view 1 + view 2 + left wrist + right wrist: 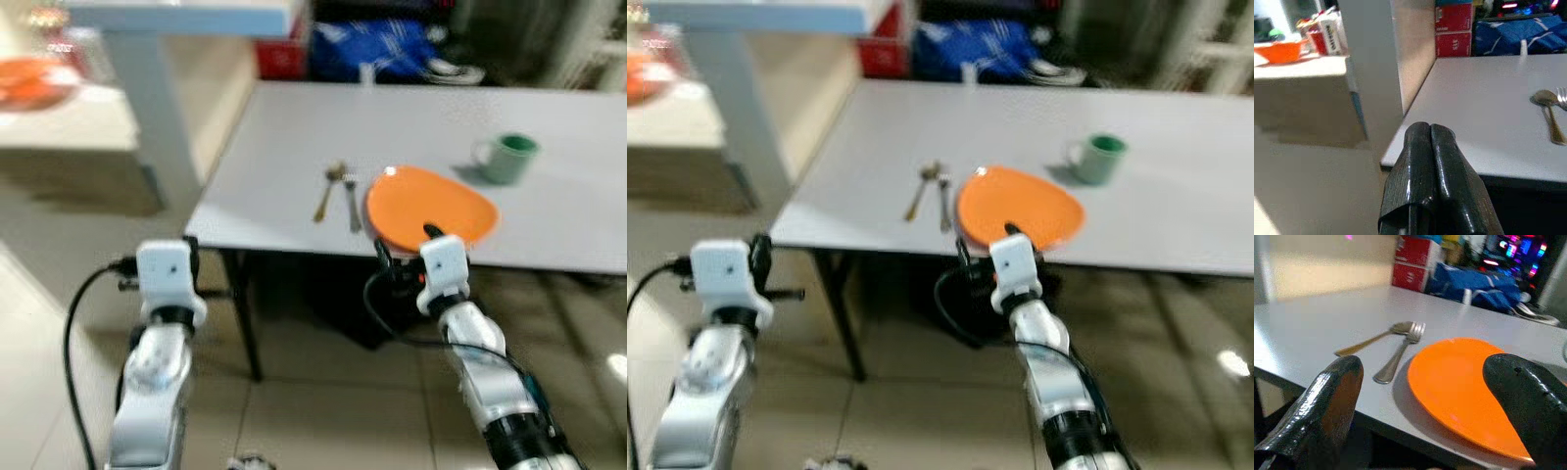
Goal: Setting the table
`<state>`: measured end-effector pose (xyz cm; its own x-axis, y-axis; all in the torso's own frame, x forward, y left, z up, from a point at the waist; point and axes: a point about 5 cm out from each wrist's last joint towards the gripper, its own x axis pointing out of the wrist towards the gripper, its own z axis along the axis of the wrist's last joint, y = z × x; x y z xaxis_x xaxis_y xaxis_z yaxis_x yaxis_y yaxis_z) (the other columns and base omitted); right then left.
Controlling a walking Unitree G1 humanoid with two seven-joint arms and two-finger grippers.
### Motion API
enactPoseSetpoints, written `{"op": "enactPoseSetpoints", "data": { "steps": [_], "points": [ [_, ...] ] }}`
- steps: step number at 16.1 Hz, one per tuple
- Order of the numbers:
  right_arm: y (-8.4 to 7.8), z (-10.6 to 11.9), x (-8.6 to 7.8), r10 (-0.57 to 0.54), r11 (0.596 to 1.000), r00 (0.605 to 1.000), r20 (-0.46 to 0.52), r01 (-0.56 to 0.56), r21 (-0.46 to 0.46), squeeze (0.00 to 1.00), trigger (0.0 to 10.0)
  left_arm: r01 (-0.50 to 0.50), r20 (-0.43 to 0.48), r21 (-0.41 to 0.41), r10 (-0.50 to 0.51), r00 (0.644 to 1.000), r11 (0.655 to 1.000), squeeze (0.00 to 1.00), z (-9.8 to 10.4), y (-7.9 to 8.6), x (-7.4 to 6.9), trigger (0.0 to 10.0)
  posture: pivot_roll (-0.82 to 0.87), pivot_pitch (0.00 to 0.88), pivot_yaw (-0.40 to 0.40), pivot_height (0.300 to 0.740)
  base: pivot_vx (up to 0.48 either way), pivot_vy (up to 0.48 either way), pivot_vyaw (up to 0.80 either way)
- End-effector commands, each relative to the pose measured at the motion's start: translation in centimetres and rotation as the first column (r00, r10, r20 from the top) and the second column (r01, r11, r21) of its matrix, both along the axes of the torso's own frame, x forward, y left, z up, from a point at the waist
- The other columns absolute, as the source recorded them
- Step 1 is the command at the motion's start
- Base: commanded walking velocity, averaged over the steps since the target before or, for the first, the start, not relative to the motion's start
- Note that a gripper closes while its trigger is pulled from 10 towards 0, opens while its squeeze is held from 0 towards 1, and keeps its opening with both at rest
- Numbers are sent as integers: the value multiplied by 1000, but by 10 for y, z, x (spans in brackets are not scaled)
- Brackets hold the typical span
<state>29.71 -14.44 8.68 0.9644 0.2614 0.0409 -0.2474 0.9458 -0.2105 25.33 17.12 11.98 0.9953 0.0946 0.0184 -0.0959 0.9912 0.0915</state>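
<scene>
An orange plate (431,208) lies near the front edge of the grey table (294,137). Left of it lie a fork (350,203) and a brass-handled spoon (326,193), side by side. A green mug (507,158) stands behind the plate to the right. My right gripper (1425,369) is open just off the table's front edge, its fingers (1337,391) spread level with the plate's near rim and holding nothing. My left gripper (1430,129) is shut and empty, raised above table height in front of the table's front left corner.
A grey post (157,117) stands left of the table. Beyond it, a low beige counter holds an orange bowl (29,80). A blue bag (377,49) and red boxes (282,59) sit behind the table. Tiled floor lies under my arms.
</scene>
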Motion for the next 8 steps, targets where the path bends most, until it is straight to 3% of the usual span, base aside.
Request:
{"op": "enactPoseSetpoints", "data": {
  "steps": [1,5,8],
  "points": [
    [0,5,0,-3,1000,1000,28,3,-8,0,10000,56,6,16,-56,998,998,0,3,-5,8,10000,-67,0,41,740,0,-450,0],
    [2,10,0,-13,1000,998,59,14,-16,0,10000,93,3,12,-93,996,996,0,3,-1,17,10000,-85,0,52,740,63,-418,0],
    [0,12,-1,-20,999,998,65,22,-30,0,10000,100,5,18,-100,995,995,0,3,-1,20,10000,-89,0,52,740,274,-391,-575]
  ]
}}
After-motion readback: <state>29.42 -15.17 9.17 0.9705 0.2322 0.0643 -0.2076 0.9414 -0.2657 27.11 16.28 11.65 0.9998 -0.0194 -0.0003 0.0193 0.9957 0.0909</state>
